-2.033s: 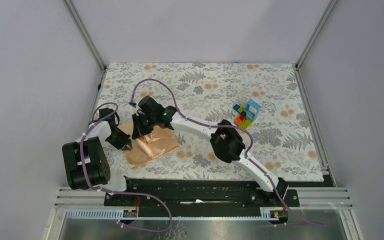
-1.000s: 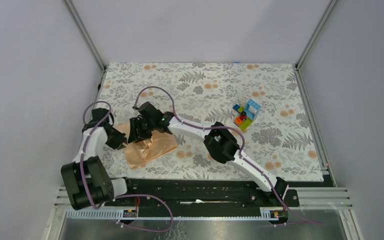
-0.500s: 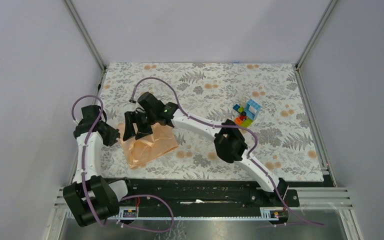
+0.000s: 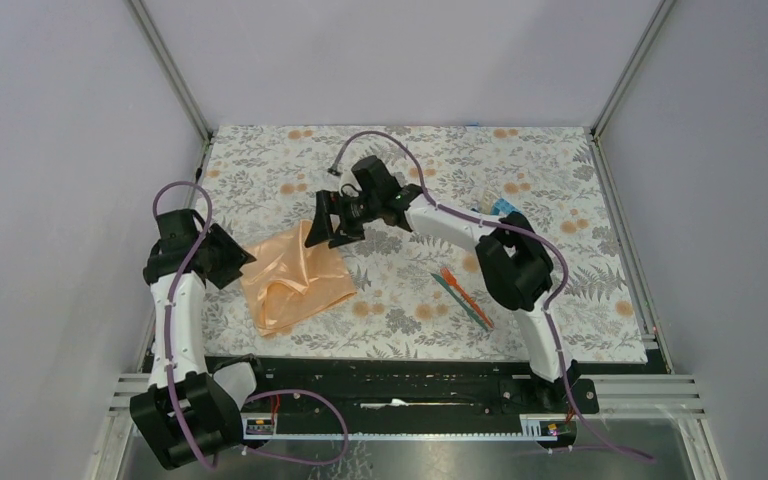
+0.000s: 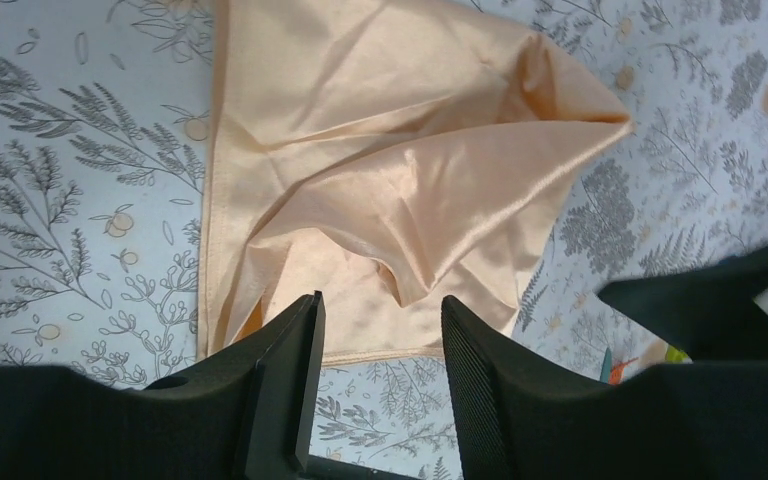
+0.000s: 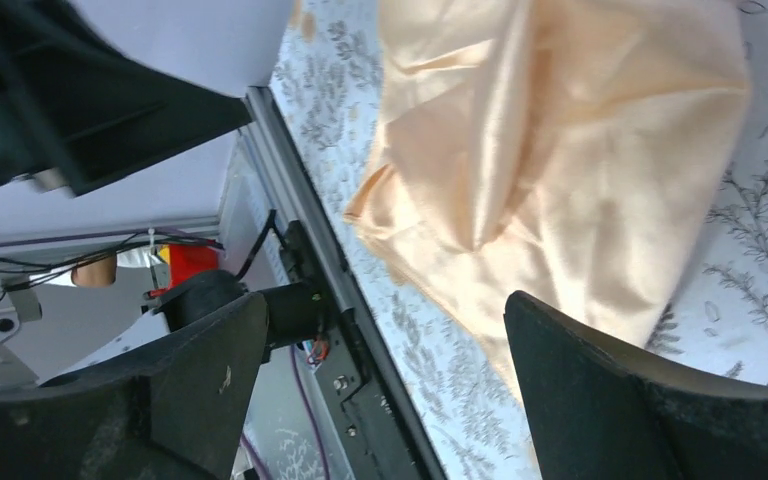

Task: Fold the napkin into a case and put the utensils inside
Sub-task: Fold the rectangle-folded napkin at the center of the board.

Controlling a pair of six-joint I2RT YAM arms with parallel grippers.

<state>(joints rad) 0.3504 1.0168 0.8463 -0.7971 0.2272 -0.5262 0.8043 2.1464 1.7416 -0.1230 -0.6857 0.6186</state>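
Observation:
The peach-orange napkin lies loosely folded and creased on the floral mat, left of centre. It fills the upper part of the left wrist view and of the right wrist view. My left gripper hovers at its left edge, open and empty. Above the cloth's far right corner my right gripper stands wide open with nothing in it. The utensils, one orange and one teal, lie side by side on the mat to the right, apart from the cloth.
The floral mat covers the table. Toy blocks sit at the right, mostly behind my right arm. A black rail runs along the near edge. Metal frame posts and grey walls close in both sides.
Both grippers opened, let go of the napkin and drew back: the left one upward, the right one up and to the right. The utensils now show beside the right arm.

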